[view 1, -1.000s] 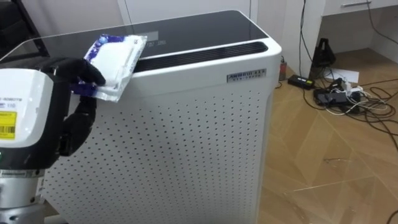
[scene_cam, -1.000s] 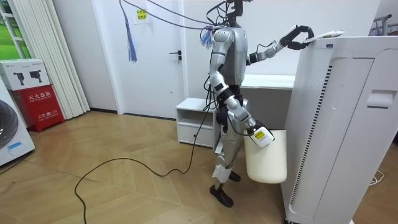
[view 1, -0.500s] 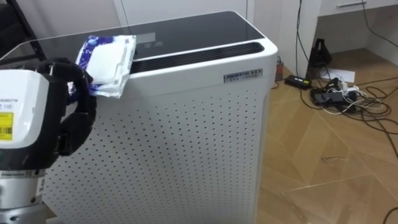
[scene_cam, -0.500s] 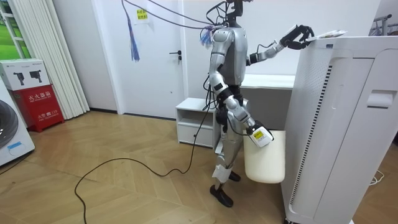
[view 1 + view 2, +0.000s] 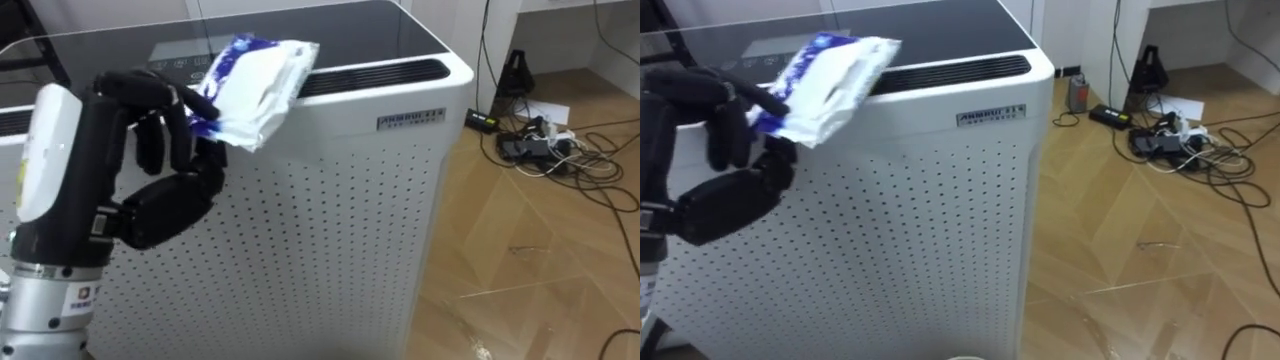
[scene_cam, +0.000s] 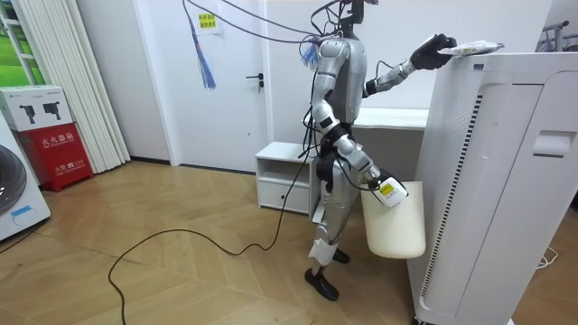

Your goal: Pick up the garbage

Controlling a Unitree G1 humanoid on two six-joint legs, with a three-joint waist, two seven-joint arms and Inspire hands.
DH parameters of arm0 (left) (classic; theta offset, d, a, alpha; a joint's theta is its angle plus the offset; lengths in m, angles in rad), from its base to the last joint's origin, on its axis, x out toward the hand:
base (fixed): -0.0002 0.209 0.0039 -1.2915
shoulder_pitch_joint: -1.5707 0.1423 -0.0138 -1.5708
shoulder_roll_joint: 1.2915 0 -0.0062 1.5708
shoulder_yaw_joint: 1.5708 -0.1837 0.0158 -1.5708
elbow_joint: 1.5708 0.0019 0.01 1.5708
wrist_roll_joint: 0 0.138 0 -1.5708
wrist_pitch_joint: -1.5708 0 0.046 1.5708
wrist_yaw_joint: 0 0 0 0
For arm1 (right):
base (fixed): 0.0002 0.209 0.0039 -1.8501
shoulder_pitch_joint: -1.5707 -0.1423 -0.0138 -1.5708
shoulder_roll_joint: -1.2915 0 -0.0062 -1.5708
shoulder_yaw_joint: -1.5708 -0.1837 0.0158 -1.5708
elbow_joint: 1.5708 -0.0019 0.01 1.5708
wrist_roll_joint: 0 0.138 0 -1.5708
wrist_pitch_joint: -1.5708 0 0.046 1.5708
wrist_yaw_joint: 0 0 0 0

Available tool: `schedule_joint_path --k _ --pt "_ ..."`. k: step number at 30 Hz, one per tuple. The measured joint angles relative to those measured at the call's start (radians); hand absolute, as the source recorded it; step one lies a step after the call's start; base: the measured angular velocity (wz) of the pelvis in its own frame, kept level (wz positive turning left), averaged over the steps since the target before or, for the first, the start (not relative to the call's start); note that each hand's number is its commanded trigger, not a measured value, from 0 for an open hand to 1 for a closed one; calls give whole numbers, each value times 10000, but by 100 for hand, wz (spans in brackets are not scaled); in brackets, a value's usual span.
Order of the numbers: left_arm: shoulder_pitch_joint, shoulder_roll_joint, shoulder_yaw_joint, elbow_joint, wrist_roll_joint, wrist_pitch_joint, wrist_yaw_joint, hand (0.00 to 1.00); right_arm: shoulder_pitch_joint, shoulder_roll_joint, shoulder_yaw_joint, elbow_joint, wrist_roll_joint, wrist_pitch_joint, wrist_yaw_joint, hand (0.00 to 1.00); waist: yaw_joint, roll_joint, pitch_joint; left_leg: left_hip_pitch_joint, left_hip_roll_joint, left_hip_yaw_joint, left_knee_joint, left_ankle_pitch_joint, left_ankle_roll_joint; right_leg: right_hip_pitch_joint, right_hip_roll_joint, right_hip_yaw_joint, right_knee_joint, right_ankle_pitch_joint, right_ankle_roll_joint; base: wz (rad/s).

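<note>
Robot stands right by the big white air purifier [image 5: 340, 210]. Left hand [image 5: 160, 205] is up at the top edge, fingers [image 5: 148, 140] curled round one end of a white-and-blue packet [image 5: 258, 85], i.e. the garbage, which looks just clear of the top. Right hand [image 6: 375, 181] sits low by a white bin [image 6: 395, 226]; can't tell its grip. Pick step's on, I reckon. Next: swing packet back & down over the bin w/o losing the pinch.

The purifier [image 5: 330, 220] is standing directly ahead, blocking any low forward reach. Its dark top [image 5: 340, 30] is lying open behind the packet [image 5: 255, 85], which the left hand [image 5: 160, 200] is pinching at the front edge. Cables [image 5: 545, 150] are cluttering the floor [image 5: 540, 270] on the right.
</note>
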Motion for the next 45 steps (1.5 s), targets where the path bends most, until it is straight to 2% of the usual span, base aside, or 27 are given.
schedule_joint_path --k 5,9,15,17,20,22,26,33,41,45 --pt "2 -118 -174 -93 -477 -187 -772 100 -1 143 276 8 13 -53 31 100 4 43 10 -12 22 -2 2 0 1 -8 11 -25 0 -3 1 1" --pt "5 -183 -479 -81 -987 -189 -1351 100 -33 98 536 22 29 -53 44 100 61 199 50 -44 24 -5 14 -1 1 -24 61 -24 5 -2 -1 0" --pt "18 -191 -1084 306 -1271 -266 -2111 100 -688 -62 808 68 31 -49 37 100 35 215 45 -466 16 -7 207 1 1 -475 -11 -29 216 -11 -28 -1" --pt "6 -182 -1128 677 -1293 -158 -2403 100 -1008 -137 866 72 27 -48 40 100 62 184 63 -614 17 -13 246 9 10 -658 -18 -9 299 -8 -41 -5" --pt "6 -129 -1240 1406 -1567 91 -2952 100 -1820 -196 1077 76 15 -48 29 100 57 -70 189 -1206 19 -2 481 28 -13 -1278 -36 -9 580 -20 -130 -1" --pt "10 -53 -1409 1635 -1563 224 -3118 100 -2102 -240 1080 215 141 -48 39 100 50 -172 177 -1473 25 -15 584 33 -22 -1487 -30 -33 588 0 -160 5" --pt "9 -35 -1610 1837 -1586 211 -3201 100 -2600 -280 1080 969 403 -44 -39 100 271 -217 161 -1839 18 -102 668 36 -27 -1817 -49 -125 675 23 -180 3" --pt "-5 -25 -1641 2882 -1672 232 -3326 100 -2834 -254 1092 1338 474 -44 -361 100 374 -233 171 -2169 -17 -267 697 126 -68 -2064 -170 -363 757 24 -184 10" --pt "-132 -41 -1643 3578 -1527 269 -3346 100 -3394 -222 1158 1881 723 -44 -528 100 575 -392 269 -2707 -37 -243 875 176 -81 -2563 -170 -441 884 61 -245 0" --pt "-300 -38 -1653 4171 -1445 270 -3343 100 -3573 -228 1349 2055 777 -45 -642 100 590 -400 274 -2835 -44 -244 949 176 -80 -2642 -184 -509 894 72 -262 4"
